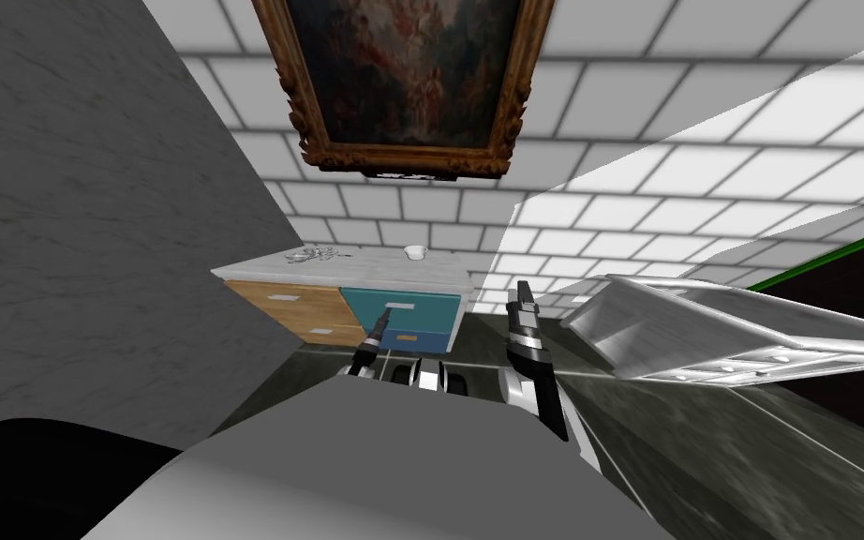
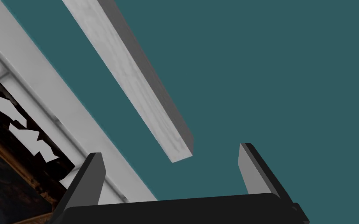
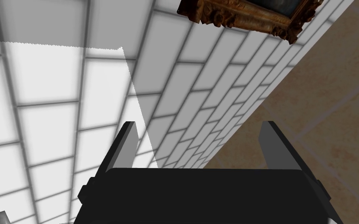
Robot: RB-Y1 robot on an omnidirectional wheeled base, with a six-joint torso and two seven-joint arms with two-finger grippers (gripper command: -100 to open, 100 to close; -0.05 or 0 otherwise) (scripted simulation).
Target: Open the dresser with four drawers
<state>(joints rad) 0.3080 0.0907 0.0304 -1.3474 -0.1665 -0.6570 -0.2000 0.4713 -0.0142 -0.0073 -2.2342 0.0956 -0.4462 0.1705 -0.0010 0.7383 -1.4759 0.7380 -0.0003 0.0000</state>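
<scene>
The dresser (image 1: 346, 267) stands against the tiled wall under a pale marbled top. It has two wood-coloured drawers on its left and two teal-blue drawers (image 1: 421, 323) on its right. The upper teal drawer (image 2: 272, 77) carries a white bar handle (image 2: 136, 81). My left gripper (image 1: 384, 317) reaches up to that drawer front. In the left wrist view the left gripper (image 2: 173, 171) is open, with the end of the handle just ahead of the gap between its fingers and not touching them. My right gripper (image 1: 519, 296) is raised beside the dresser's right end, and the right gripper (image 3: 198, 144) stands open and holds nothing.
A grey marbled wall (image 1: 93, 234) closes in on my left. A silver-white piece of furniture (image 1: 721, 328) slants in at the right. A small white bowl (image 1: 413, 251) and a metal object (image 1: 313, 254) sit on the dresser top. A framed painting (image 1: 402, 84) hangs above.
</scene>
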